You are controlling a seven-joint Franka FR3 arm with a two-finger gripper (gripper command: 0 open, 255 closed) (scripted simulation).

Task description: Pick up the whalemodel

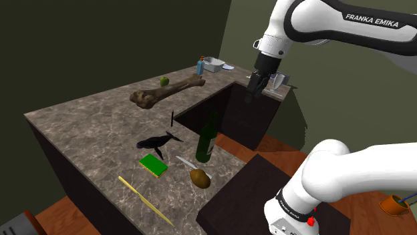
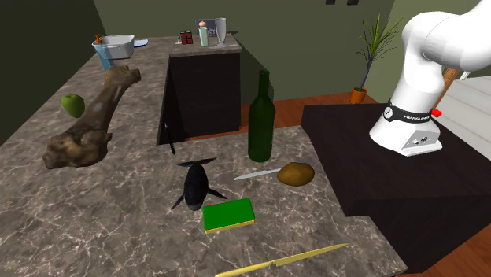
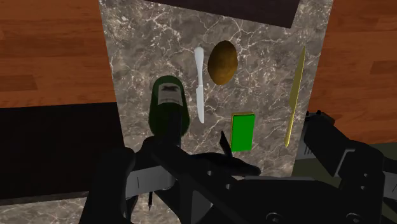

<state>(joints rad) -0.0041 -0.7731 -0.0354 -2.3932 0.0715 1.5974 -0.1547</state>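
Shoulder view: the white arm (image 1: 337,170) rises from its base on the dark stand (image 1: 244,193), runs out past the picture's right edge and comes back in higher up, then down through a bent wrist. The black gripper (image 1: 256,89) hangs fingers-down, high up beyond the dark green bottle (image 1: 208,139) and well apart from it. Its two fingers stand spread, clasping nothing.

The black whale model (image 1: 159,141) lies flat on the marbled counter (image 1: 80,123), just beside the bottle on the shoulder view's left. It touches neither the bottle nor the gripper. In the wrist view the whale model (image 3: 219,162) appears far below, next to the bottle's foot, between fingers that do not reach it.

A green block (image 1: 154,165) lies near the bottle, on the whale's side. A white knife (image 1: 189,162) and a brown potato (image 1: 200,177) lie just beside the bottle's foot, and a yellow knife (image 1: 144,199) lies farther out. A large bone (image 1: 164,91) rests well beyond the bottle.
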